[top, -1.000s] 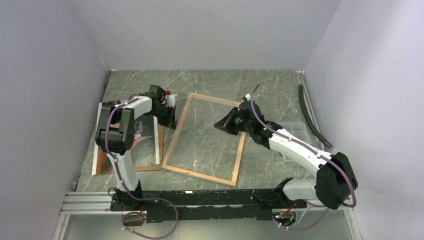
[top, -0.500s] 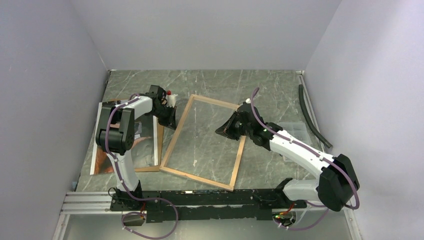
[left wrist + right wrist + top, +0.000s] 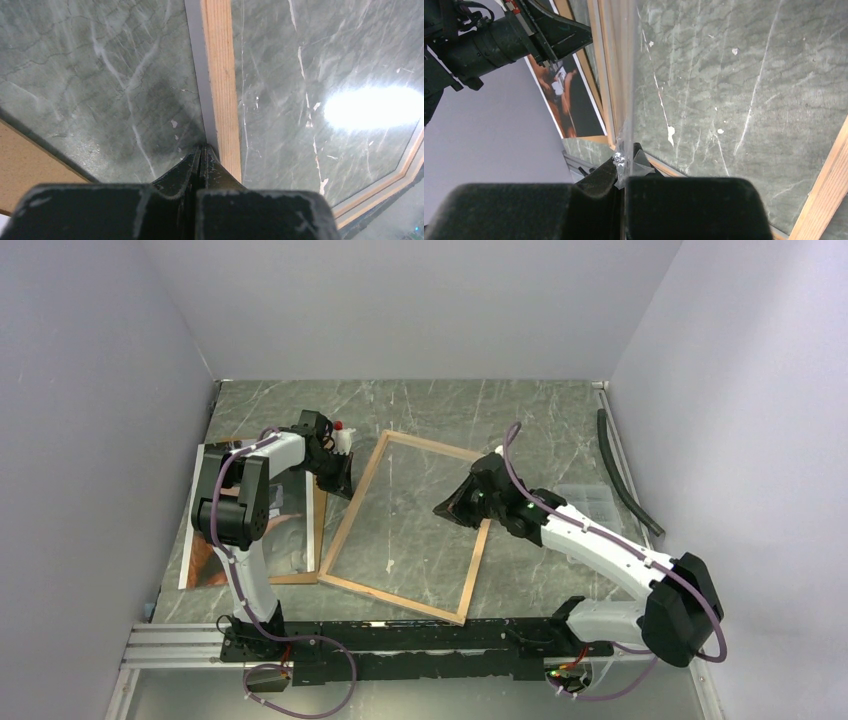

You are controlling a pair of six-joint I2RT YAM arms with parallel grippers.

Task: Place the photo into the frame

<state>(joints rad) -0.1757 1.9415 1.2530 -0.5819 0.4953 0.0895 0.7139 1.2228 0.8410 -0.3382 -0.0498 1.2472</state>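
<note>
The frame (image 3: 395,590) lies on the marble table with its pale wood back up. My left gripper (image 3: 345,476) is shut and empty, its tip (image 3: 202,150) pressed against the outer edge of the frame's left rail (image 3: 220,75). My right gripper (image 3: 447,508) is shut on the edge of a clear transparent sheet (image 3: 629,100), holding it tilted over the frame's right side (image 3: 824,175). The photo (image 3: 298,540) lies at the left on a brown backing board (image 3: 322,525), partly under my left arm; it also shows in the right wrist view (image 3: 569,100).
A black strip (image 3: 625,475) lies along the right wall. The side walls stand close on the left and right. A metal rail (image 3: 180,640) with the arm bases runs along the near edge. The backing board's corner (image 3: 30,165) lies beside the left gripper.
My right gripper has moved a little nearer with the clear sheet. The frame's near end has shifted slightly nearer. The left arm has not moved.
</note>
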